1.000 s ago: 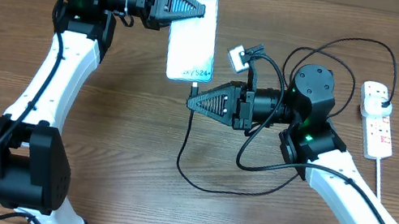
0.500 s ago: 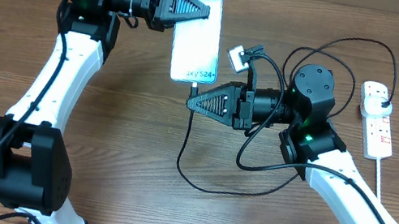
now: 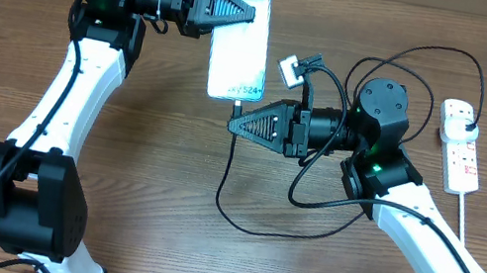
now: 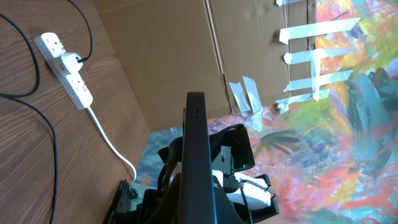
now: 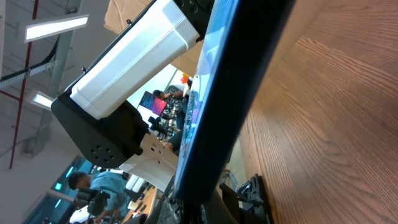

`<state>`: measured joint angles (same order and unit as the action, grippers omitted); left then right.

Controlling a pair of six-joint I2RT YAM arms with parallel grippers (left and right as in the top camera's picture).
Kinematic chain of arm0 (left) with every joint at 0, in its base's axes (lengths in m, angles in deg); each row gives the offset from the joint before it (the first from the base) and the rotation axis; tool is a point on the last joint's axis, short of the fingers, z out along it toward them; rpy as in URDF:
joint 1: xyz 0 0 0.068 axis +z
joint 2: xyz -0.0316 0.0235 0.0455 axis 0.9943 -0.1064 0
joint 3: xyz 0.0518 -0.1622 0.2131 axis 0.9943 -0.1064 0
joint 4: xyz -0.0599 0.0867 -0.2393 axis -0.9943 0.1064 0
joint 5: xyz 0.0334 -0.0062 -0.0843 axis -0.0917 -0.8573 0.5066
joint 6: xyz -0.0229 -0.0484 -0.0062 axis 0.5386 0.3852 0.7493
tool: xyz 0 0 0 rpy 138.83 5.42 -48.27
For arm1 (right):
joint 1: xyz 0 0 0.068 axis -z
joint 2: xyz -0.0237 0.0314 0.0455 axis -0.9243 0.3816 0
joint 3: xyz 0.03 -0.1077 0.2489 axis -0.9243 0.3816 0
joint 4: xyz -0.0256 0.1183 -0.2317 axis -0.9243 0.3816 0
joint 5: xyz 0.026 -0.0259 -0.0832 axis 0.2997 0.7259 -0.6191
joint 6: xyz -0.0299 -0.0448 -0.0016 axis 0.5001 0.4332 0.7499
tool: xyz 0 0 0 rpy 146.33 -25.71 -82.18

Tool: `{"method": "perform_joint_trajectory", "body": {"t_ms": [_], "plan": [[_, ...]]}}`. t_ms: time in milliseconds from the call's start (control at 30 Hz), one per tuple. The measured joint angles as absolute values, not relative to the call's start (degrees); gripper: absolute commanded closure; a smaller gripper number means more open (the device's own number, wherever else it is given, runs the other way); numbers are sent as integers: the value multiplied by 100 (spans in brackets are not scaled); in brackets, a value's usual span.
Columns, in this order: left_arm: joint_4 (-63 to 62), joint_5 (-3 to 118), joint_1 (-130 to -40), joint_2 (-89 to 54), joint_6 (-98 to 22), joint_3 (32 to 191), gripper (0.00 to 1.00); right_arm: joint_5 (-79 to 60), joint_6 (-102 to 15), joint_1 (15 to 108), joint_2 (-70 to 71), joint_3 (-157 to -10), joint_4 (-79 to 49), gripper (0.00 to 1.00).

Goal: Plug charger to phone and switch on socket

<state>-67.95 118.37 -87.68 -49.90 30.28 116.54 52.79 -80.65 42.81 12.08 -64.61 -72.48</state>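
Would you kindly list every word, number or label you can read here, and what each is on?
"S24", after blurred letters that look like "axy": on the phone, near the screen's lower end in the overhead view.
Red markings on the socket: too small to read.
Both wrist views: no readable text.

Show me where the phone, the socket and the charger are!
phone (image 3: 243, 56): overhead view, on its bright screen.
socket (image 3: 464, 165): overhead view, on its white body.
charger (image 3: 222, 178): overhead view, on its thin black cable.
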Motion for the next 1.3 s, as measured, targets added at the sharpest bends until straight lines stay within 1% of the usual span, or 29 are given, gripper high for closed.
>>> {"method": "perform_joint_trajectory", "body": {"t_ms": [967,1300], "plan": [[-6795,11706,-8917,-4990,3028,11654,96,5287,-8085,4286,1208,-6461,-7255,96],[-6795,11588,-8917,-4990,3033,11654,96,5390,-8111,4456,1208,-6461,-7250,96]]}}
